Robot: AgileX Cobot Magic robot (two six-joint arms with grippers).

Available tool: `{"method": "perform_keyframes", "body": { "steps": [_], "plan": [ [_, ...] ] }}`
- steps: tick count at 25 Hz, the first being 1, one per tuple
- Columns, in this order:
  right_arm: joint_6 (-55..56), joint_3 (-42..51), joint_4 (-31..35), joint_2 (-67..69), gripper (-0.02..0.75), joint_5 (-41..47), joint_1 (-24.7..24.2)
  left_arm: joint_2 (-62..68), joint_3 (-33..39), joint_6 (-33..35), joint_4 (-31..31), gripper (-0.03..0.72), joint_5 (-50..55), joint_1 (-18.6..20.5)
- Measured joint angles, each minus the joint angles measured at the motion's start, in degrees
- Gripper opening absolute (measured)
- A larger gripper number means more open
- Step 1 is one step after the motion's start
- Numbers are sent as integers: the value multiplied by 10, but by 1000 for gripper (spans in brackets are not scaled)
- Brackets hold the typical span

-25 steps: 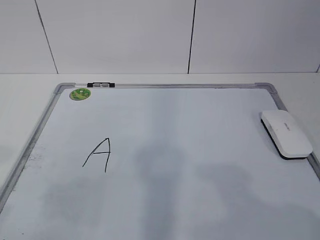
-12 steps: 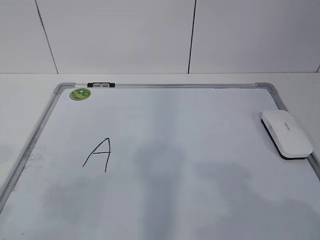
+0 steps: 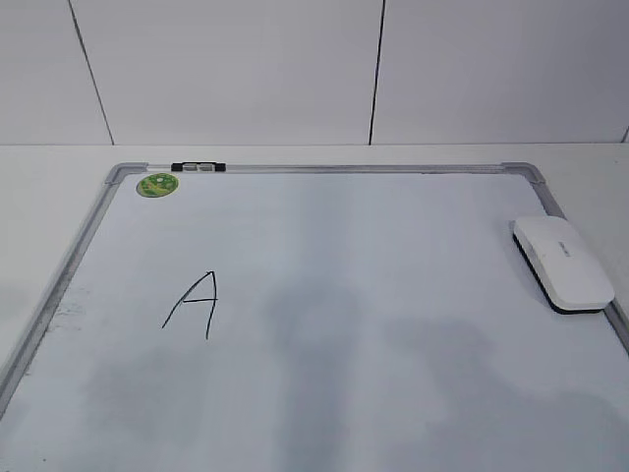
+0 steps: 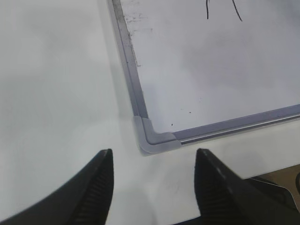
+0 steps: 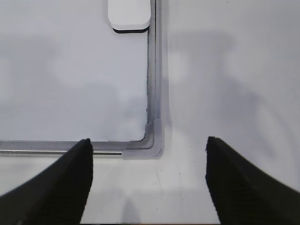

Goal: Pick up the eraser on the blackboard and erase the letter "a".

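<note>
1. Blackboard (image 3: 324, 246): a white dry-erase surface in a grey metal frame with rounded grey corner caps, lying flat on a white table (image 3: 39, 197). White panelled wall behind.
2. Eraser (image 3: 562, 262): white rounded block with a dark underside, resting on the board at its right edge, just beside the frame, in the far right part. Nothing grips it. In the right wrist view its near end (image 5: 129, 14) shows at the top, tight against the frame's inner side.
3. Letter: the only mark seen on the board is a tall angular capital "A" (image 3: 194, 304) in thin black marker, left of centre. No lowercase form can be made out. In the left wrist view only two stroke ends (image 4: 222, 9) show at the top edge.
4. Green round sticker (image 3: 157, 184) at the far left corner of the board; a small black-and-white clip (image 3: 198, 167) sits on the top frame rail just right of it.
5. Left gripper (image 4: 154, 161): jaws spread, nothing between them, hanging over the bare table just outside the board's near left corner cap (image 4: 152, 138). Grey smudges mark the board near that edge.
6. Right gripper (image 5: 149, 150): jaws spread wide, holding nothing, poised above the near right corner cap (image 5: 152, 140). Well apart from the eraser.
7. Neither arm shows in the exterior view; soft shadows lie across the board's near half.
</note>
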Motion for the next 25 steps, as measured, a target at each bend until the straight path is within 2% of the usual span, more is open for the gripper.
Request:
{"method": "perform_keyframes", "body": {
  "steps": [18,25],
  "plan": [
    [0,0,0,-1,592,0,0,-14,0,0,-2,395,0,1],
    [-1,0,0,-36,592,-1,-13,-75,0,0,-4,386,0,45]
  ]
}}
